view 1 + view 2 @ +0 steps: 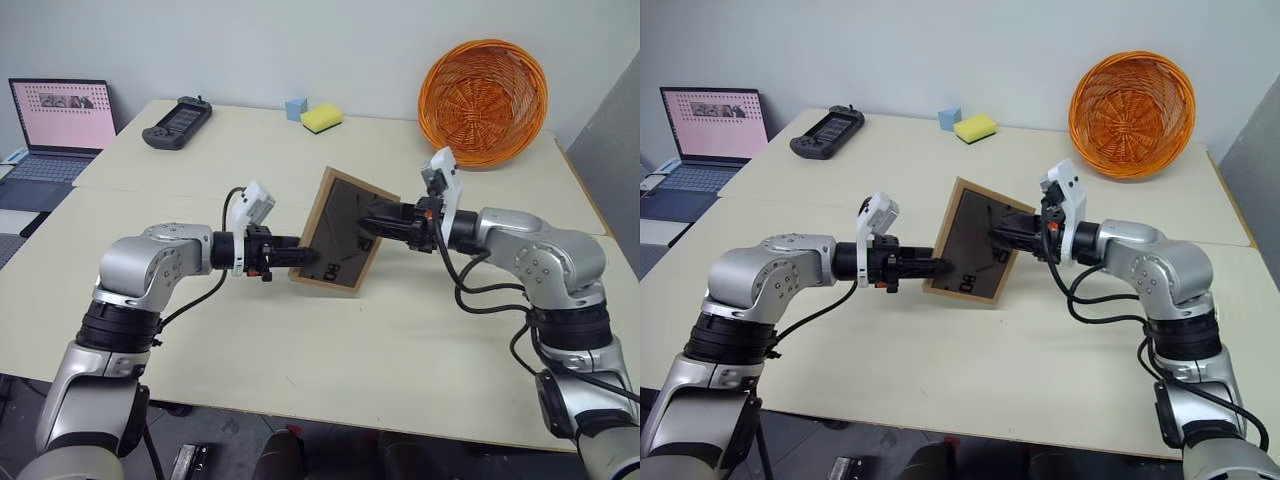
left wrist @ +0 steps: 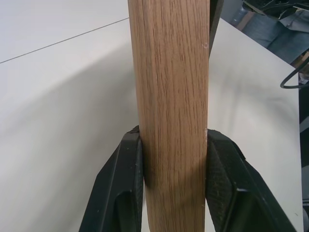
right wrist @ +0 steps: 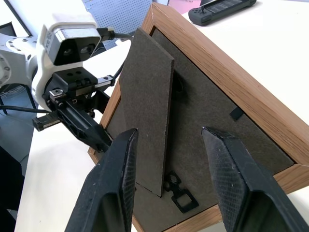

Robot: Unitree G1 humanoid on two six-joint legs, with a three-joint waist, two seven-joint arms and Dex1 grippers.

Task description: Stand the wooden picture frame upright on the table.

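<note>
The wooden picture frame [image 1: 338, 210] is held tilted over the table [image 1: 300, 350], its dark grey back facing me and its lower edge close to the tabletop. My left gripper [image 1: 305, 256] is shut on the frame's left wooden border [image 2: 169, 87], one finger [image 2: 120, 183] on each face. From the right, my right gripper [image 1: 368, 222] reaches the back panel. It is open, and its fingers [image 3: 113, 174] straddle the lower edge of the fold-out prop [image 3: 147, 96] without pinching it. The picture side is hidden.
An orange wicker basket [image 1: 483, 100] leans at the back right. A yellow sponge [image 1: 321, 118] and a small blue block [image 1: 295, 108] lie at the back middle, a black handheld controller [image 1: 177, 122] at the back left. An open laptop [image 1: 60, 125] sits on a side table.
</note>
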